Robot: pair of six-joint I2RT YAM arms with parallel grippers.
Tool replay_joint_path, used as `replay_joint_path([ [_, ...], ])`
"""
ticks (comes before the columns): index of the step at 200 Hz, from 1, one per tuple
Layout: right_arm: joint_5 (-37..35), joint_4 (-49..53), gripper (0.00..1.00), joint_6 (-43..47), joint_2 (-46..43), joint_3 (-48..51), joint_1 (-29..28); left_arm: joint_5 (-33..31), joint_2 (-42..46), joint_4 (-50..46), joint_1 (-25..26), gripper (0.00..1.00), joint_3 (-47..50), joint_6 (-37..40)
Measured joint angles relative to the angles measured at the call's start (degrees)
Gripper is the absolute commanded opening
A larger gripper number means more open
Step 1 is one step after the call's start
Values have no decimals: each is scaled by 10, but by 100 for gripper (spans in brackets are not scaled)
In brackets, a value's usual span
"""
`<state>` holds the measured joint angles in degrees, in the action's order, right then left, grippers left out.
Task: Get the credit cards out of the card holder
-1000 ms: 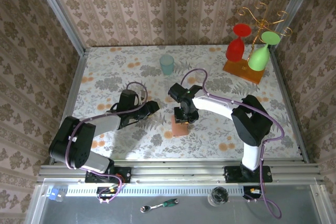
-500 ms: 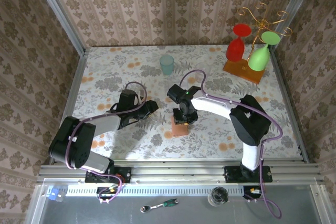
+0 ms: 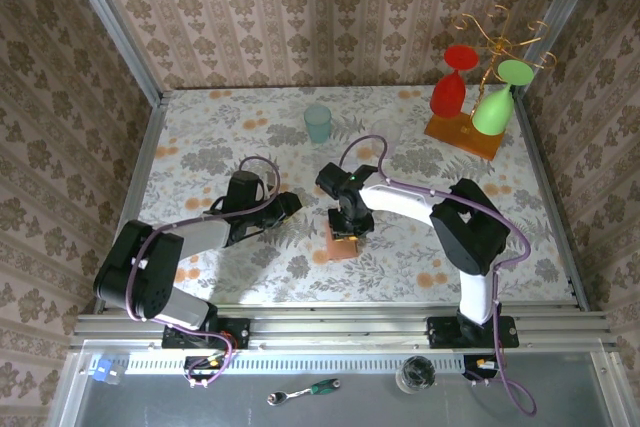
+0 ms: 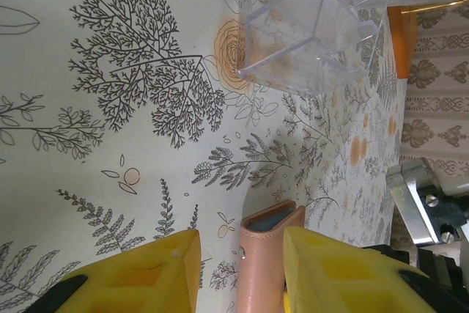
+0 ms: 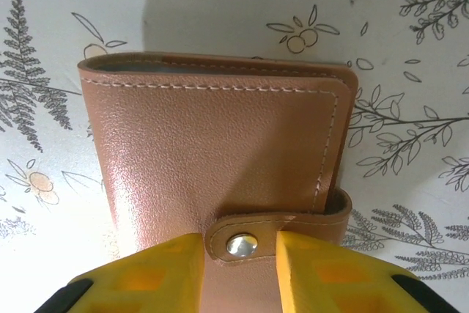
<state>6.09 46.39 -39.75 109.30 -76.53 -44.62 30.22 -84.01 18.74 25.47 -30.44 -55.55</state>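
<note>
The tan-brown card holder [image 3: 342, 241] lies closed on the floral table, its strap snapped shut. The credit cards are hidden inside it. My right gripper [image 3: 349, 217] hangs directly over the holder. In the right wrist view its yellow fingers [image 5: 157, 273] stand open on either side of the strap's silver snap [image 5: 241, 245], low over the card holder's [image 5: 220, 144] cover. My left gripper [image 3: 291, 204] sits to the holder's left, open. In the left wrist view the card holder [image 4: 265, 258] shows edge-on between the left gripper's [image 4: 240, 238] fingers, nearer the right one, with its grey-blue inside visible.
A teal cup [image 3: 317, 123] stands at the back middle. A clear plastic box [image 4: 315, 20] sits beyond the holder. At the back right a rack on an orange base [image 3: 462, 135] holds a red glass [image 3: 447, 95] and a green glass [image 3: 492, 107].
My right gripper has shifted slightly left over the card holder. The left arm and the holder have hardly moved.
</note>
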Motion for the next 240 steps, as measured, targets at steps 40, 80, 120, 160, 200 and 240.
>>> replay_joint_path([
  [40, -1, 8, 27, 5, 5, -17, -4, 0, -1, 0, 0, 35, 0, 0],
  [80, -1, 12, 30, 6, 20, -23, -4, 0, -3, 0, 0, 35, 0, 0],
  [120, -1, 12, 28, 6, 23, -23, -4, 2, -6, 0, 0, 35, 0, 0],
  [160, -2, 14, 18, 6, 24, -23, -4, 4, -6, 0, 0, 34, 0, 0],
  [200, -3, 16, 7, 6, 23, -23, -4, 7, -6, 0, 1, 34, 0, -2],
  [240, 0, 10, 1, 5, 16, -18, -3, 11, -7, -1, 25, 34, -1, -2],
])
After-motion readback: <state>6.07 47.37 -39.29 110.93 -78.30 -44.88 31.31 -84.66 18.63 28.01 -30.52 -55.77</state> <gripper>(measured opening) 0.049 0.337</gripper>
